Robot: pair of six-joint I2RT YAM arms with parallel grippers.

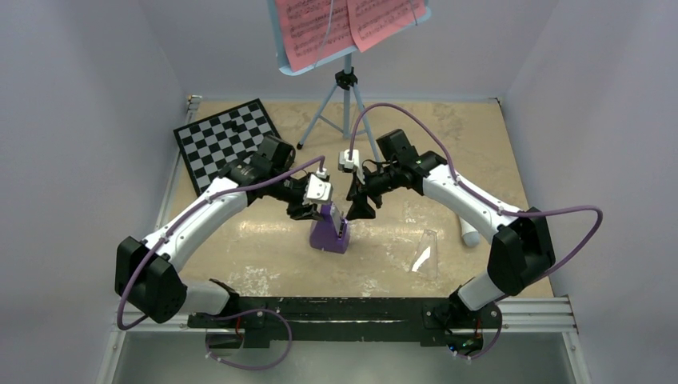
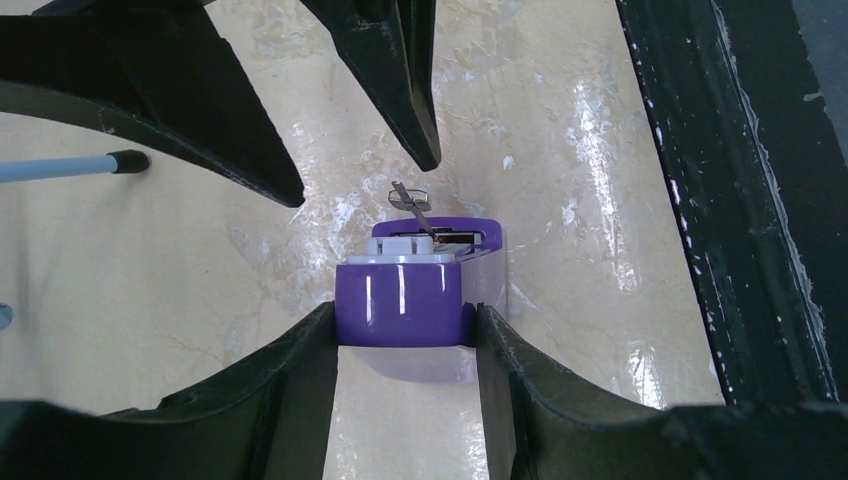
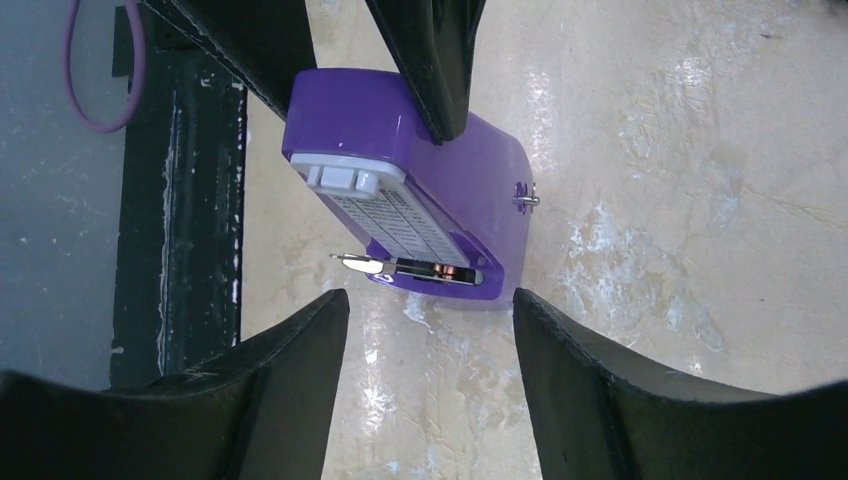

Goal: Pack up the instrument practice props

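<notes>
Left wrist view: left claw (image 2: pixel 405 315) clamps purple metronome (image 2: pixel 400 300).
Empty right claw (image 3: pixel 430 295) half-open near pendulum (image 3: pixel 365 263); next, likely nip and stow it.

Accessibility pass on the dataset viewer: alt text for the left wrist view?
The left gripper has its jaws closed against both sides of a purple metronome standing on the beige table, its metal pendulum exposed. The right gripper, jaws open, hangs just beyond it, and a stand leg pokes in at left.
</notes>
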